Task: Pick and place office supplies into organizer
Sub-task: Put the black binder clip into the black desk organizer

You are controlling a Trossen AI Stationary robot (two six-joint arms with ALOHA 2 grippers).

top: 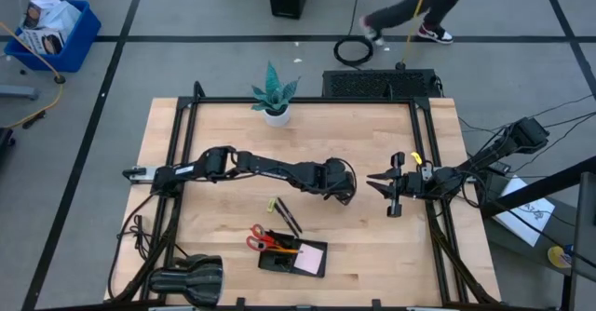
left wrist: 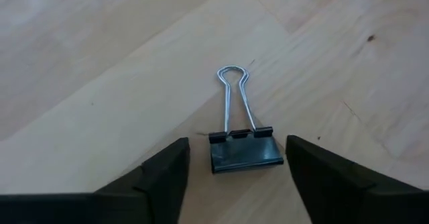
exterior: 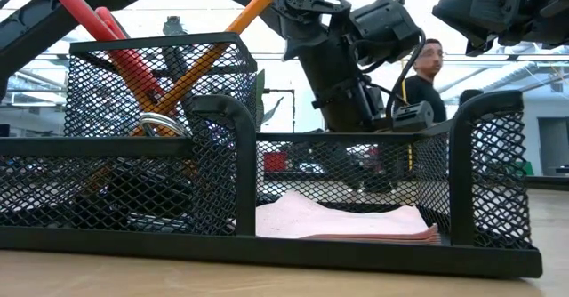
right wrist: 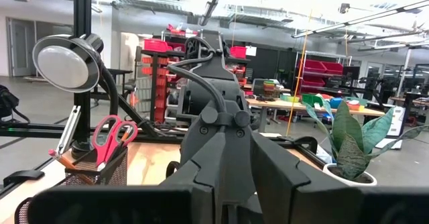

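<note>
Two dark fingers (left wrist: pixel 161 184) of the left pincer (left wrist: pixel 234 184) are seen spread apart, one on each side of a small black binder clip (left wrist: pixel 242 150), with nothing grasped yet. The clip lies flat on the wooden table (left wrist: pixel 100 63), its black body between the fingertips and its wire loops pointing away from the pincer.

A slip is judged the chief risk: the clip's body is smooth folded metal, low and narrow, so a closing a little too high could pinch only the edge and flick it away. The thin, springy wire handles could also be caught instead, leaving the clip to swing.

Farther off, toward the table's front edge, the organizer (top: pixel 292 258) is seen: a black mesh tray holding red-handled scissors (top: pixel 261 237), an orange pencil (exterior: pixel 252 11) and a soft pink note pad (exterior: pixel 342 219). Two pens (top: pixel 287 215) lie on the wood between it and the pincer. Its upright mesh walls could catch a clip carried in low.

The right pincer (top: pixel 393 188) is held clear to the side; it is nearly closed and empty.
</note>
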